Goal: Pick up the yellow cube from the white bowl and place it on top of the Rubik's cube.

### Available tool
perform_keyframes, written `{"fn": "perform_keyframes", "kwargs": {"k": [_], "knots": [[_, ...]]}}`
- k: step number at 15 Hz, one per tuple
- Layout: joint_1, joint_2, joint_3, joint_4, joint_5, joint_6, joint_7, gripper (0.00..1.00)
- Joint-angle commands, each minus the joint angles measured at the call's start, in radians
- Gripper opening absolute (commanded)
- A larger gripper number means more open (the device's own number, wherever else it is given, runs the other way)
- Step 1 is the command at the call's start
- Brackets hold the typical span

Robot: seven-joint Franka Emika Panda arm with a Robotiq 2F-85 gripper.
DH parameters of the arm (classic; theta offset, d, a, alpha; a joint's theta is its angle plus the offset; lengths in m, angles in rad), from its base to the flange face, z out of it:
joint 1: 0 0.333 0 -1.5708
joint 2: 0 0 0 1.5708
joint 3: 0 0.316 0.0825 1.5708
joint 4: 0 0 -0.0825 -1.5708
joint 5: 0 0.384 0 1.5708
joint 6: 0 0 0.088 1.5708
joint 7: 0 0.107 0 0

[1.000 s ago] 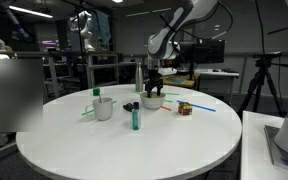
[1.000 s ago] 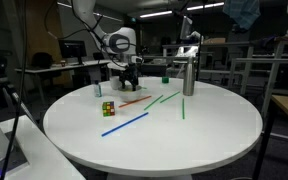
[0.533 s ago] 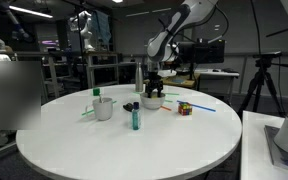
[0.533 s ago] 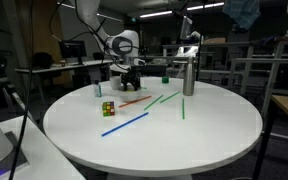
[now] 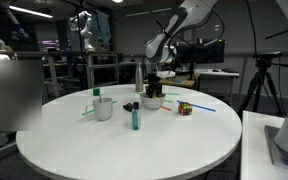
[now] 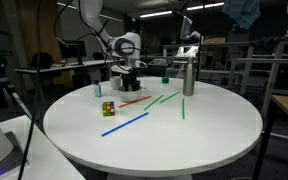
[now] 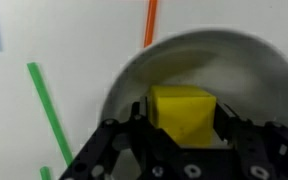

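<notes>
The gripper (image 7: 182,125) is held down in the white bowl (image 7: 259,75) so that the yellow cube (image 7: 182,105) lying there is straddled for a lift, though whether it is pinched cannot be told.

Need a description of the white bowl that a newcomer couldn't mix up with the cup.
On the round white table, follow the robot arm down to its hand, which reaches into the white bowl. The bowl is low and wide with the yellow cube inside, unlike the taller white cup nearby.
</notes>
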Motion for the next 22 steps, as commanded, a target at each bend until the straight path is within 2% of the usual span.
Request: {"fn": "perform_keyframes", "kwargs": {"k": [1, 2, 8, 12, 16, 22], "knots": [[-0.015, 0.014, 0.004, 0.045, 0.016, -0.067, -0.022, 0.35], [-0.014, 0.012, 0.002, 0.045, 0.014, -0.073, -0.021, 0.31], [-0.002, -0.039, -0.012, 0.007, -0.001, -0.081, 0.0, 0.31], [0.008, -0.115, -0.019, -0.05, -0.01, -0.066, 0.014, 0.31], [0.019, -0.245, -0.027, -0.141, -0.022, -0.049, 0.037, 0.31], [0.029, -0.492, -0.016, -0.354, -0.009, -0.046, 0.053, 0.31]]}}
